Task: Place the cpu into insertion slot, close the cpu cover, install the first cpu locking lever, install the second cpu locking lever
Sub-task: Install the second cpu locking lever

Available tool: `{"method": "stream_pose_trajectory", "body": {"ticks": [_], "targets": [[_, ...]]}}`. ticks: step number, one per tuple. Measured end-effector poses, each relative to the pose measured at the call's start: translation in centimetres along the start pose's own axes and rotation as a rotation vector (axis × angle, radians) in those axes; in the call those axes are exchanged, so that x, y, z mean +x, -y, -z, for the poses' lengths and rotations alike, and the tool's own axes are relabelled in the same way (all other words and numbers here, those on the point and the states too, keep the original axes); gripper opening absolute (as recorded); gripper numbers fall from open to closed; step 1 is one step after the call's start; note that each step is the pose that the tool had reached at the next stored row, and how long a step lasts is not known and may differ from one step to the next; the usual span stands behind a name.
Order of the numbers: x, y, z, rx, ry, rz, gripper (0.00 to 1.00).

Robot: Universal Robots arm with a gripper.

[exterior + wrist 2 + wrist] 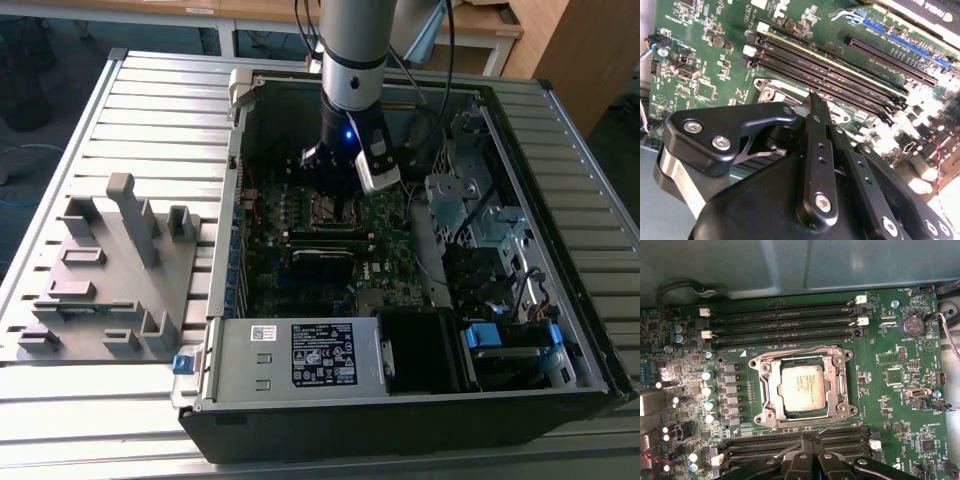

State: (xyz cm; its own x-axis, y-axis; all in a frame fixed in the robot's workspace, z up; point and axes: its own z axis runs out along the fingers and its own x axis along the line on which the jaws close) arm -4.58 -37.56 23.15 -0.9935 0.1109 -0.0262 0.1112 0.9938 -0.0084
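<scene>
In the first wrist view the cpu lies flat in the insertion slot, its dull silver top showing. The cpu cover is down around the chip as a silvery frame. One thin wire lever runs along the socket's side next to the memory slots. Another wire lever angles out from the opposite side toward my gripper. The gripper is shut, its fingertips together just beside the socket with nothing visible between them. The second wrist view shows the same closed fingers over the board. In the exterior view the gripper hangs over the socket.
Long black memory slots flank the socket on both sides. The green motherboard sits deep inside the open computer case, with a drive cage on the exterior view's right. A grey parts fixture rests on the slatted table.
</scene>
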Motion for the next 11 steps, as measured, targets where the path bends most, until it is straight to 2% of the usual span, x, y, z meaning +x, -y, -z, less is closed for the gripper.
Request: {"method": "stream_pose_trajectory", "body": {"ticks": [6,11], "targets": [[-0.02,0.0,0.51,-0.0003,0.0002,0.0,0.1],[-0.02,0.0,0.6,-0.0003,0.0001,0.0,0.1]]}}
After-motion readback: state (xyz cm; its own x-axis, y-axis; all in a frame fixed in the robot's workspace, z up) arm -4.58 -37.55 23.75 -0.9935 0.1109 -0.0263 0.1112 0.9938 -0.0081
